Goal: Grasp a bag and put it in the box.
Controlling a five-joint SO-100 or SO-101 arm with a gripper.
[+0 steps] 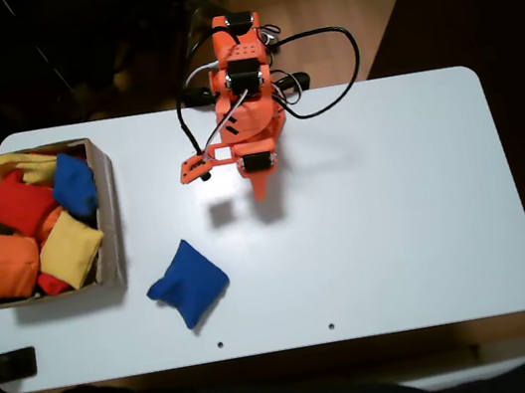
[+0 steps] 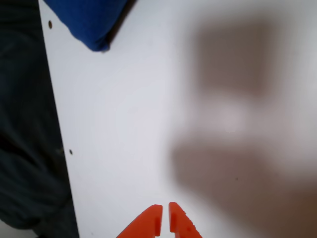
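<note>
White table (image 1: 400, 234); wrist view alone: claw (image 2: 165, 218) tips pressed together.

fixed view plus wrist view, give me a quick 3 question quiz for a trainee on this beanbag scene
1. True or false: the blue bag on the table is already inside the box.
2. Multiple choice: in the wrist view, the gripper fingertips are A) wide apart, B) nearly together with nothing between them, C) clamped on a bag.
3. Fill in: in the fixed view, the box sits at the table's ____ edge.

Key:
1. False; it lies on the bare tabletop, apart from the box.
2. B
3. Left
</note>
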